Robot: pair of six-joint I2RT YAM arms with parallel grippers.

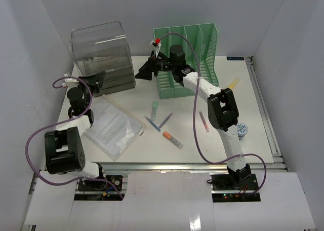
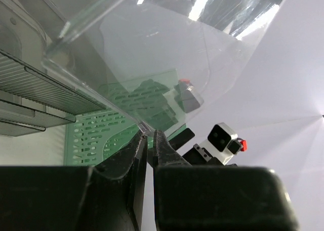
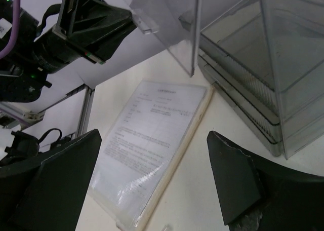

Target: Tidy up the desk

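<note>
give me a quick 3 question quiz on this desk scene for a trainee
1. True or false: the right gripper is shut on a pen.
2. What is the left gripper pinching? A) the clear panel of the drawer box B) a marker C) the document sleeve
3. Fill in: the slotted file rack at the far side of the desk is coloured ____.

Key: 1 false, it is open and empty; 2 A; 3 green.
</note>
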